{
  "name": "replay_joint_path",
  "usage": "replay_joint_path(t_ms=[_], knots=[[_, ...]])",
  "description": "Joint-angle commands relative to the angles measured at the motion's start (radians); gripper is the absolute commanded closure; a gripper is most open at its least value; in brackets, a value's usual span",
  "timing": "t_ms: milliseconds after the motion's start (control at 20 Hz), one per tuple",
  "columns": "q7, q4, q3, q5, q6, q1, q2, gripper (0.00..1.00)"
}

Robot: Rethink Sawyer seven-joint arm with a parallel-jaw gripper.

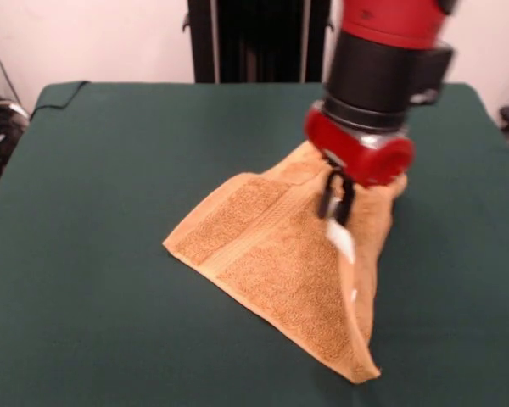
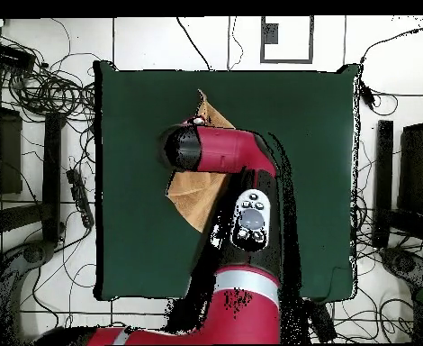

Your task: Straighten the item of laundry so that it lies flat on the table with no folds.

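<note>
green surface [image 1: 110, 170] | towel [image 1: 271, 263] lifted in a tent at right of middle | end effector [image 1: 336, 203] closed on its raised part | step: pulling open; next: spread flat, then release

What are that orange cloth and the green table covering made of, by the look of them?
The towel looks like terry cotton: a nubbly, looped pile, matte orange-tan, crossed by a flatter woven band. The table seems covered in a smooth dark green fabric, perhaps felt or a plain weave; it lies flat, without shine, and drapes at one far corner. The exact fibres cannot be told.
</note>
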Motion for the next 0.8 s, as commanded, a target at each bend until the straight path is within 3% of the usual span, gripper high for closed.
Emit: replay_joint_path(t_ms=[50,800], knots=[[-0.167,0.2,0.185,-0.064,-0.042,-0.014,-0.03,0.0],[-0.057,0.175,0.184,-0.128,-0.031,0.009,-0.023,0.0]])
